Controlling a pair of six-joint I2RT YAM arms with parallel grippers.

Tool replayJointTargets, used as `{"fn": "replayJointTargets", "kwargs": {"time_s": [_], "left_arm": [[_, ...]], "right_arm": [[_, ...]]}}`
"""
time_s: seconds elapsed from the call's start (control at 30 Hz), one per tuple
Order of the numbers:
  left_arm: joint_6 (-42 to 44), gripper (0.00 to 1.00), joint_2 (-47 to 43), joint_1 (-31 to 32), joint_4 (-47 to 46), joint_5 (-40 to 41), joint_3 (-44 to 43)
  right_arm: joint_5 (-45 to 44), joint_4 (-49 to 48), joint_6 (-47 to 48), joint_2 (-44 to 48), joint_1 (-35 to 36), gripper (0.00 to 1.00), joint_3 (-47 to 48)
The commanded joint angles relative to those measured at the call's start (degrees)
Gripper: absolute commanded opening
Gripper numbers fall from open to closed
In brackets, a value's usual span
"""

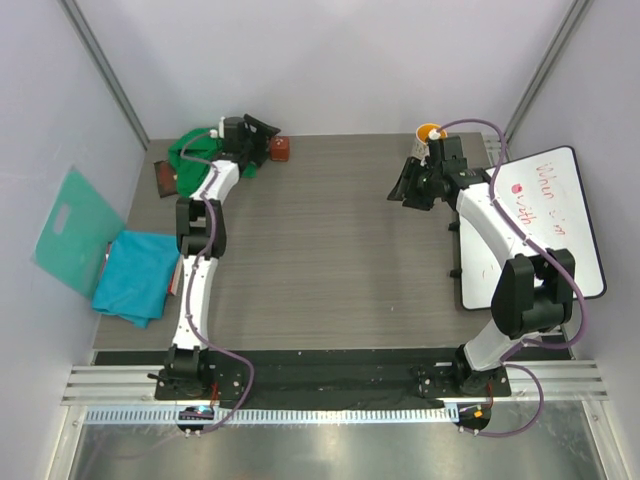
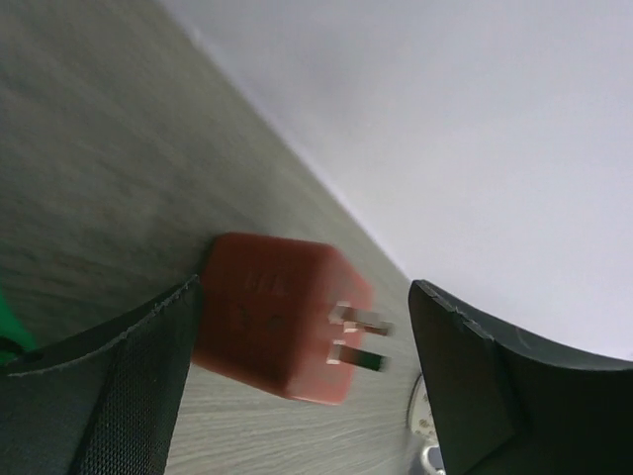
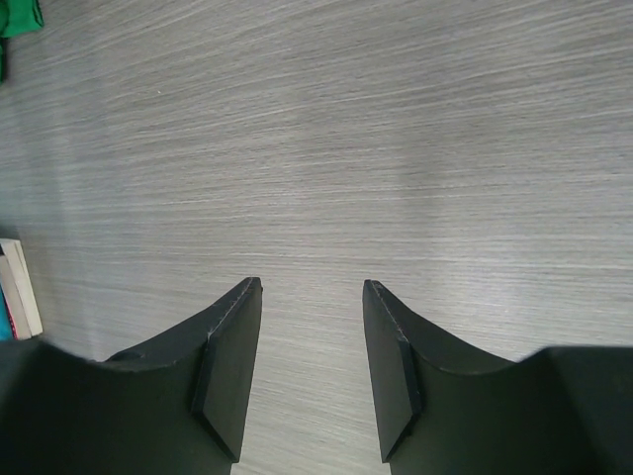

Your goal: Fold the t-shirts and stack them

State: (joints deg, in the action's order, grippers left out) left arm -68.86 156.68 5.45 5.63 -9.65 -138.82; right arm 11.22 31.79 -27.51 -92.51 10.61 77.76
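The bright green t-shirt (image 1: pixel 188 150) lies crumpled at the back left of the table, partly under my left arm. A corner of it shows in the right wrist view (image 3: pixel 20 15). The teal-blue t-shirt (image 1: pixel 135 275) lies folded into a rough rectangle at the table's left edge. My left gripper (image 1: pixel 262 133) is open beyond the green shirt. In its wrist view the gripper (image 2: pixel 307 285) stands around a red plug adapter (image 2: pixel 282 317) that lies on the table. My right gripper (image 1: pixel 405 187) is open and empty over bare tabletop (image 3: pixel 311 284), far from both shirts.
A stiff teal board (image 1: pixel 72 230) with a handle hole leans on the left wall. A brown object (image 1: pixel 165 180) lies by the green shirt. An orange mug (image 1: pixel 428 132) stands at the back right. A whiteboard (image 1: pixel 540 225) covers the right side.
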Motion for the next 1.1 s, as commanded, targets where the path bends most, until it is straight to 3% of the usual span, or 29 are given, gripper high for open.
{"fn": "replayJointTargets", "kwargs": {"time_s": [0.0, 0.5, 0.63, 0.83, 0.97, 1.07], "left_arm": [[-0.6, 0.84, 0.6, 3.0, -4.2, 1.3, 2.4], [-2.3, 0.84, 7.0, 8.7, -8.2, 1.5, -2.5], [-6.2, 0.77, 9.7, 11.3, -10.5, 2.2, -3.4], [-7.5, 0.81, 11.4, 17.2, -9.8, 7.4, -5.8], [-12.9, 0.81, 15.9, 20.2, -11.4, 7.7, -12.0], [-13.8, 0.81, 15.3, 21.9, -11.5, 8.5, -10.9]], "right_arm": [[0.6, 1.3, 0.7, 2.1, -0.7, 0.51, -0.3], [2.4, 1.3, -1.0, 3.4, -0.9, 0.5, -4.2], [2.9, 1.0, -1.6, 4.4, -0.9, 0.44, -5.5], [2.8, 0.8, -1.7, 5.8, -0.9, 0.45, -6.0], [3.0, 0.5, -2.1, 7.9, -0.9, 0.45, -8.1], [2.3, -0.1, -2.2, 9.8, -0.9, 0.45, -10.5]]}}
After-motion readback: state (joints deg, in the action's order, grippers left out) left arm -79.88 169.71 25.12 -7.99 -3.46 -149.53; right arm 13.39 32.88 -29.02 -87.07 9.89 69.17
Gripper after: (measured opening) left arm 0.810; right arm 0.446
